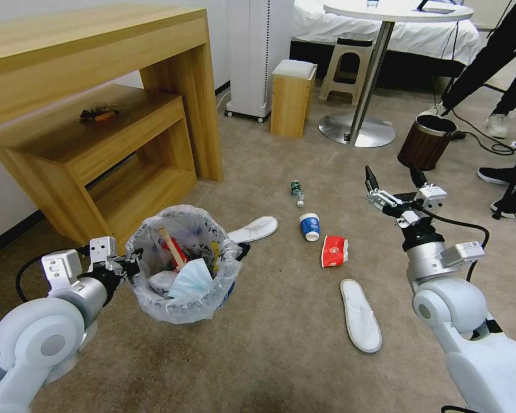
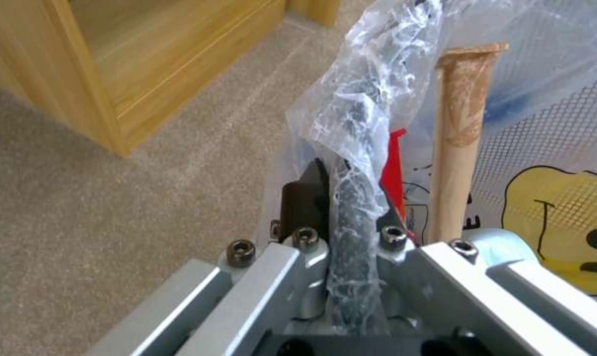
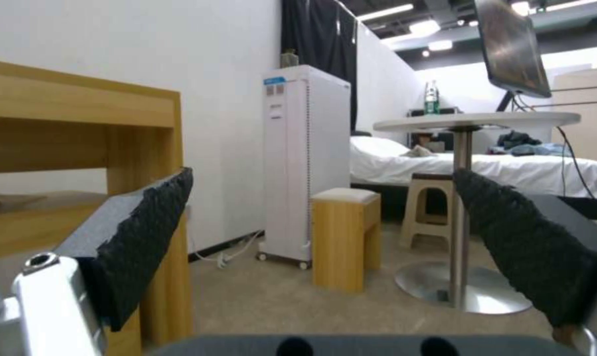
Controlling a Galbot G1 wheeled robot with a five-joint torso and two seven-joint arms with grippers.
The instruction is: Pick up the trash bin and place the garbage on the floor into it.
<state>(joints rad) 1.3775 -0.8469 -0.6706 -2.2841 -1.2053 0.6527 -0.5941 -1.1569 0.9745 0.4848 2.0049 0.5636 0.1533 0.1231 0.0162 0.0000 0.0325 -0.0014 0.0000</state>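
Your left gripper (image 2: 351,217) has its jaws clamped on the bagged rim of the bin (image 1: 180,264), one finger inside and one outside, and the bin hangs tilted above the carpet (image 1: 258,355) beside the wooden desk (image 1: 97,115). Inside it you can see a stick (image 2: 460,138), a red wrapper (image 2: 394,168) and a pale blue mask (image 1: 190,279).

Your right gripper (image 1: 393,178) hovers over the carpet with its jaws spread wide and nothing between them, well apart from the bin.

Between the two arms, litter lies on the carpet: a small bottle (image 1: 296,192), a blue cup (image 1: 310,226), a red pack (image 1: 333,251) just beside it, one slipper (image 1: 253,229) near the bin and another slipper (image 1: 360,314) nearer your right arm.
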